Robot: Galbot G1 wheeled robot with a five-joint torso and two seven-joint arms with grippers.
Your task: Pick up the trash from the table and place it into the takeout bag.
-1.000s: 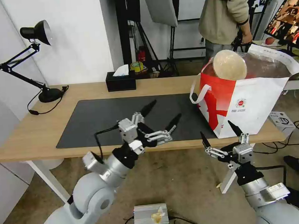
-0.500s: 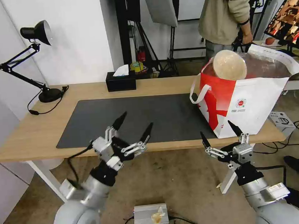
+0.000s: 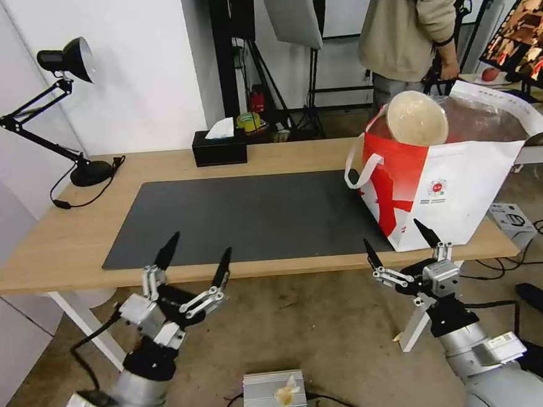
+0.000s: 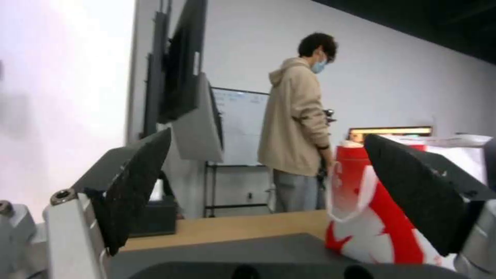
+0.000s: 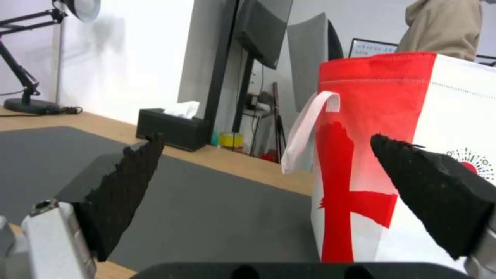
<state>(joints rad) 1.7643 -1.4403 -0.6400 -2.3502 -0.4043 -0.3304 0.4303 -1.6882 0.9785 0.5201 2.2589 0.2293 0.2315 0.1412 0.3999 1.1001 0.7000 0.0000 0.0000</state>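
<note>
The white-and-red takeout bag (image 3: pixel 449 178) stands at the table's (image 3: pixel 51 244) right end, on the corner of the dark grey mat (image 3: pixel 241 215). A shallow beige bowl (image 3: pixel 416 118) leans on edge inside the bag's open top. My left gripper (image 3: pixel 198 258) hangs open and empty at the table's front edge, left of centre. My right gripper (image 3: pixel 397 244) is open and empty too, low in front of the bag. The bag also shows in the left wrist view (image 4: pixel 372 224) and in the right wrist view (image 5: pixel 413 155).
A black tissue box (image 3: pixel 219 149) sits at the table's back edge. A black desk lamp (image 3: pixel 60 113) stands at the back left with its cable. A silver box (image 3: pixel 274 390) lies on the floor. A person (image 3: pixel 409 26) stands behind the bag.
My left arm has pulled back and down to the left, from above the mat to the table's front edge, staying open. The right arm has not moved.
</note>
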